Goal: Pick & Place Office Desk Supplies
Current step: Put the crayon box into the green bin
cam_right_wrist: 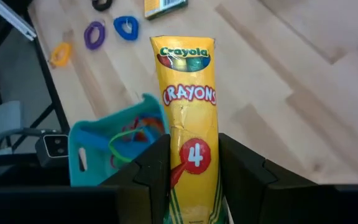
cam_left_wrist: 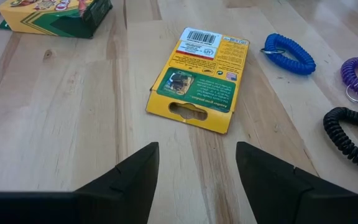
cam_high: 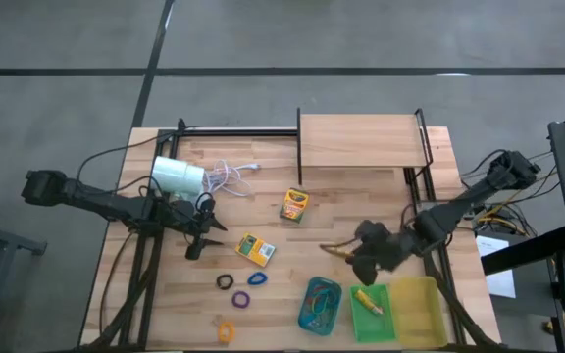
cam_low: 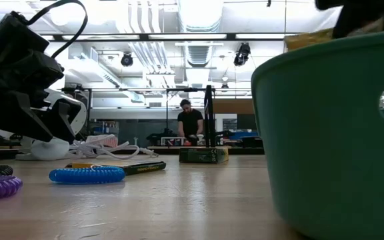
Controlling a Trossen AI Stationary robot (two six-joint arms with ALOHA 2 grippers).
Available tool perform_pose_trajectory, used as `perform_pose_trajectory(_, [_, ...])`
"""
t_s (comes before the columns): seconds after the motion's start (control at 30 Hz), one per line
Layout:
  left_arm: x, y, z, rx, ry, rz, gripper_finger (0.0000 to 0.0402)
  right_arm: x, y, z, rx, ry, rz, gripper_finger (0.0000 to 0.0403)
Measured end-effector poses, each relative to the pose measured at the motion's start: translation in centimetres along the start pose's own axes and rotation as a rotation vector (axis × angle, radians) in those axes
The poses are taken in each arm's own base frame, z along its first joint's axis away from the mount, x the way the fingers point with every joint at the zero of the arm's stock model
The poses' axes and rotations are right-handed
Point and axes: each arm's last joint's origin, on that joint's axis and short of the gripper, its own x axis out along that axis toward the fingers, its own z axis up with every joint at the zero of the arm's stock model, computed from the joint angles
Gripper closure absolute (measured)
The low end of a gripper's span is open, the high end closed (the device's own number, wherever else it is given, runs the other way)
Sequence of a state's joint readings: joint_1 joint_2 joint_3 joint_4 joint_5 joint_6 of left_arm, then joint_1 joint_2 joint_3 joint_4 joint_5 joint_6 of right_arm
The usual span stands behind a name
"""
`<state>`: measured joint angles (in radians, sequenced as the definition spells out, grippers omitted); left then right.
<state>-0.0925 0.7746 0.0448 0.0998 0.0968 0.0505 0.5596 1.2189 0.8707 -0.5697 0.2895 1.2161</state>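
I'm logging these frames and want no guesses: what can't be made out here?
- Slim yellow crayon pack: right wrist view, lower end hidden between the right gripper fingers.
- Teal plastic tray: low view, cut off by the edge; contents hidden by its wall.

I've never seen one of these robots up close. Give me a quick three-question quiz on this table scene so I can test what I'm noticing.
1. True or false: the right gripper is shut on a narrow yellow Crayola crayon box.
2. Which tray holds a tangle of coloured loops? A) the teal tray B) the green tray C) the yellow tray
3. Fill in: ahead of the open left gripper, a flat crayon box lies with its ______ side up.

Key: 1 true. 2 A. 3 back (the barcode side).
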Motion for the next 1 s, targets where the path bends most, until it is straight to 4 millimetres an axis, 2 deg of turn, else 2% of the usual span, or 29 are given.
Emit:
perform_pose_trajectory(0.23, [0.0, 0.0, 0.0, 0.000, 0.000, 0.000, 0.0185, 0.4, 4.4, -3.1, 0.072, 0.086, -0.131, 0.0285])
perform_pose_trajectory(0.43, [0.0, 0.0, 0.0, 0.000, 0.000, 0.000, 0.0185, 0.1, 7.7, -6.6, 0.107, 0.131, -0.385, 0.0284])
perform_pose_trajectory(0.63, [0.0, 0.0, 0.0, 0.000, 0.000, 0.000, 0.0185, 0.4, 10.9, -9.6, 0.107, 0.133, -0.442, 0.0284])
perform_pose_trajectory(0.8, [0.0, 0.0, 0.0, 0.000, 0.000, 0.000, 0.0185, 1.1, 11.9, -11.9, 0.178, 0.152, -0.476, 0.0284])
perform_pose_trajectory(1.0, [0.0, 0.0, 0.0, 0.000, 0.000, 0.000, 0.0185, 2.2, 11.4, -14.1, 0.215, 0.164, -0.544, 0.0284])
